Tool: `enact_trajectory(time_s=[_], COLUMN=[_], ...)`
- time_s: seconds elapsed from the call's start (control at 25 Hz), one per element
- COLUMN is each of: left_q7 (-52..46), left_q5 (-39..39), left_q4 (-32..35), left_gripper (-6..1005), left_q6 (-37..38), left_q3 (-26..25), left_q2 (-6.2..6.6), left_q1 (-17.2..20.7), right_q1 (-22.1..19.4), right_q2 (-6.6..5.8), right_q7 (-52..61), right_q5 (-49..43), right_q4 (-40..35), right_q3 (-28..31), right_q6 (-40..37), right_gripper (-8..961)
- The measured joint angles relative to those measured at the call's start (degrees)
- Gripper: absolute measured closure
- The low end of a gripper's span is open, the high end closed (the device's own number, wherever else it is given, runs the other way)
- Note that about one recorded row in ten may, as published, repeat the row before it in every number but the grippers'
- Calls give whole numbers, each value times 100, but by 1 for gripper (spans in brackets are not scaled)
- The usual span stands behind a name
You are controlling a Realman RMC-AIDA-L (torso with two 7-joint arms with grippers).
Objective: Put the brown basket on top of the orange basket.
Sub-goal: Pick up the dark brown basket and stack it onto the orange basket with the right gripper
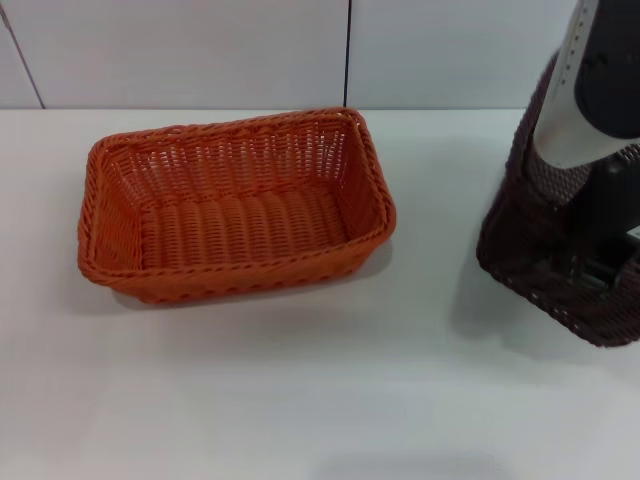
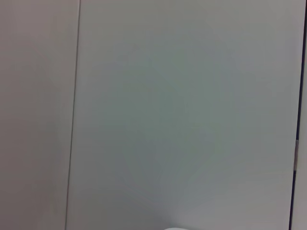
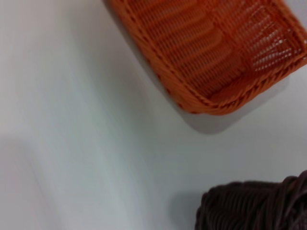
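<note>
The orange basket (image 1: 240, 225) stands empty on the white table, left of centre in the head view. The right wrist view shows one of its corners (image 3: 206, 48). The brown basket (image 1: 525, 250) hangs tilted at the right edge, off the table, with its shadow beside it. My right arm reaches down over its rim. My right gripper (image 1: 600, 268) sits inside it, shut on its near wall. A braided corner of the brown basket (image 3: 249, 206) shows in the right wrist view, apart from the orange one. My left gripper is out of view.
The white table (image 1: 300, 400) stretches in front of and between the two baskets. A white panelled wall (image 1: 200, 50) stands behind the table. The left wrist view shows only that wall (image 2: 168, 120).
</note>
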Motion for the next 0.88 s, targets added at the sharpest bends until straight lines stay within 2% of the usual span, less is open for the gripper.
enact_trajectory(time_s=[0.24, 0.4, 0.6, 0.88], left_q7=[9, 13, 8, 5], left_q5=[0, 0, 0, 0], left_q4=[39, 39, -5, -30], left_gripper=[296, 297, 298, 299], left_q6=[-24, -29, -28, -22], left_q3=[0, -1, -55, -63], left_q2=[9, 13, 19, -1], left_q1=[-41, -47, -50, -49], right_q1=[15, 73, 307, 320], right_q2=[0, -3, -11, 0], right_q7=[18, -144, -300, -1248], right_q5=[-10, -23, -86, -130], right_q4=[-167, -394, -509, -550], right_q3=[129, -29, -144, -427], right_q6=[-15, -11, 56, 484], right_gripper=[802, 802, 802, 801])
